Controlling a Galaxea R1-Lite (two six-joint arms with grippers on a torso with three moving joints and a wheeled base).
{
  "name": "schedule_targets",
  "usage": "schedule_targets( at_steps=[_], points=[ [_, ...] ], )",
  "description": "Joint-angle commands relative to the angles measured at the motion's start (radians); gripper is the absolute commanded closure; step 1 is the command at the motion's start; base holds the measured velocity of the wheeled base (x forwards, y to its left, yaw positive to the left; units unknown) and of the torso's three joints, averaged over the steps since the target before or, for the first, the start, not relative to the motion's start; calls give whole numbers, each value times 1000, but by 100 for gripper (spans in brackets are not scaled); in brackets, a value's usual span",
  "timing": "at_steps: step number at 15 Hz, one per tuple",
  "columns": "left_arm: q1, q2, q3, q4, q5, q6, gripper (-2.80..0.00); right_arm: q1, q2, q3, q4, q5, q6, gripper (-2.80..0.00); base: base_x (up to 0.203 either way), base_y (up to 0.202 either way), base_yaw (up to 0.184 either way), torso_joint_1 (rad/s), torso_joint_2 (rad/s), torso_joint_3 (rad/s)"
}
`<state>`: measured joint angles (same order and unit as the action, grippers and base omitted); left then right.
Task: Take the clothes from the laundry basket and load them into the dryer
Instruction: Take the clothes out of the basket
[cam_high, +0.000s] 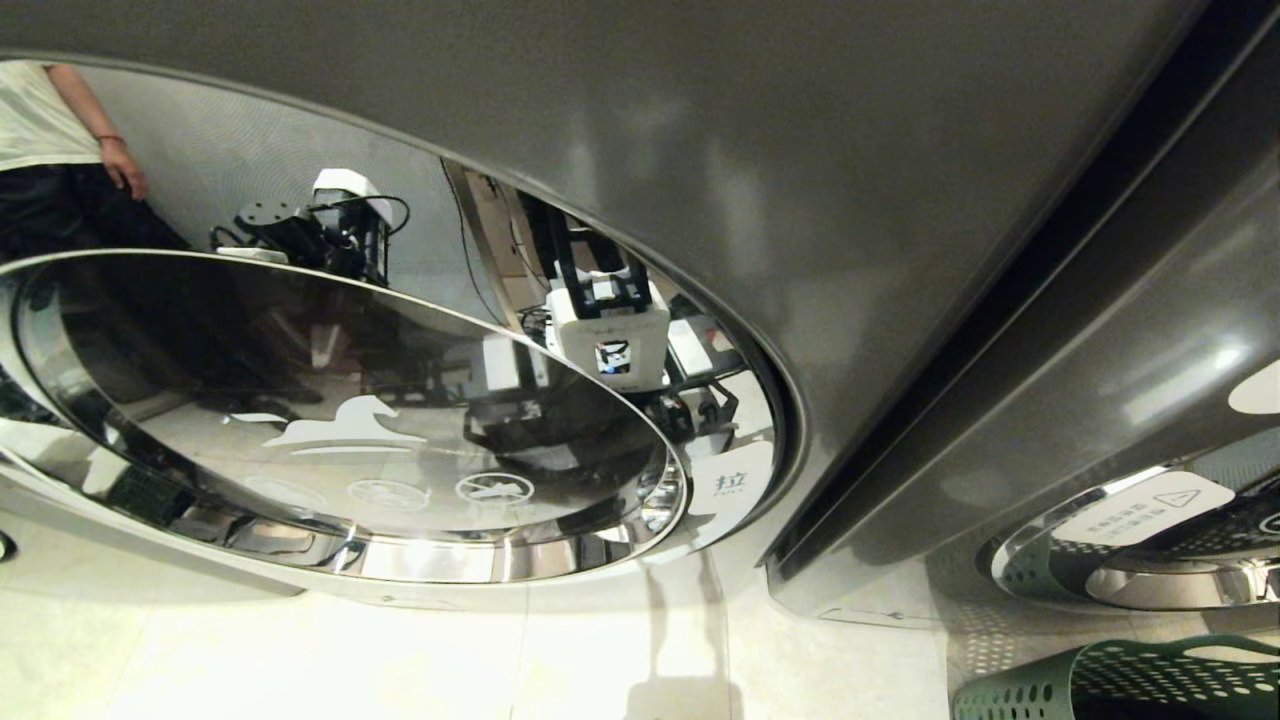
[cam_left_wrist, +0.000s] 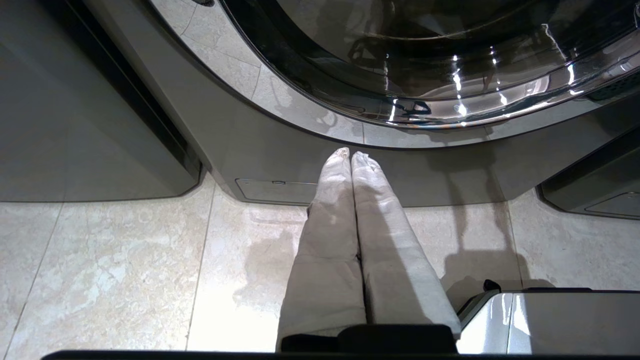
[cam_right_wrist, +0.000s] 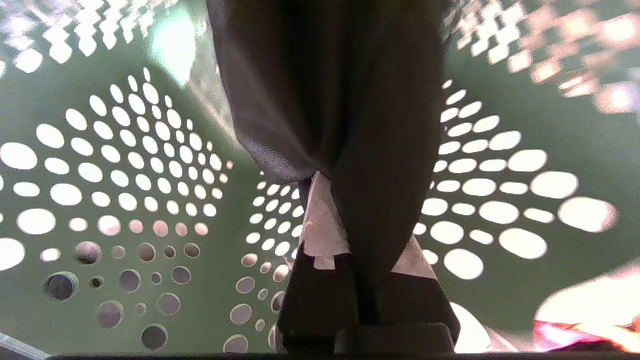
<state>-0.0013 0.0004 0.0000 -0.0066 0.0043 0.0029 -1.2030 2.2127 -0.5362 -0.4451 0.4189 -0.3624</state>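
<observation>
Right gripper (cam_right_wrist: 350, 220): inside green laundry basket (cam_right_wrist: 125, 165), jaws pinching dark garment (cam_right_wrist: 340, 100), cloth hanging from fingertips.
Left gripper (cam_left_wrist: 351, 155): parked low before dryer (cam_high: 900, 200), jaws pressed together, empty.
Dryer door (cam_high: 340, 420): looked closed.
Risks: thin pinch could slip; hem could snag basket rim (cam_high: 1150, 655); closed door would block loading.

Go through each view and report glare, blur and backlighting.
Head view: wide-angle bending, mirror reflections on the dryer door. Left wrist view: sharp, glare streaks on the door rim. Right wrist view: backlit laundry basket holes blown out, dark garment in silhouette.
</observation>
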Motion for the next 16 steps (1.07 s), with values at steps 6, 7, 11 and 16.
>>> schedule_targets(
  at_steps=[6,7,11,16],
  points=[
    [1,-1,0,0,0,0,0,-131,-481,134,-3,6,-5,0,0,0,0,0,0,0],
    [0,-2,0,-1,0,0,0,-148,-572,149,-4,8,1,0,0,0,0,0,0,0],
    [0,-2,0,-1,0,0,0,-155,-911,227,-19,14,61,0,0,0,0,0,0,0],
    [0,-2,0,-1,0,0,0,174,-993,252,-134,6,85,0,0,0,0,0,0,0]
  ],
)
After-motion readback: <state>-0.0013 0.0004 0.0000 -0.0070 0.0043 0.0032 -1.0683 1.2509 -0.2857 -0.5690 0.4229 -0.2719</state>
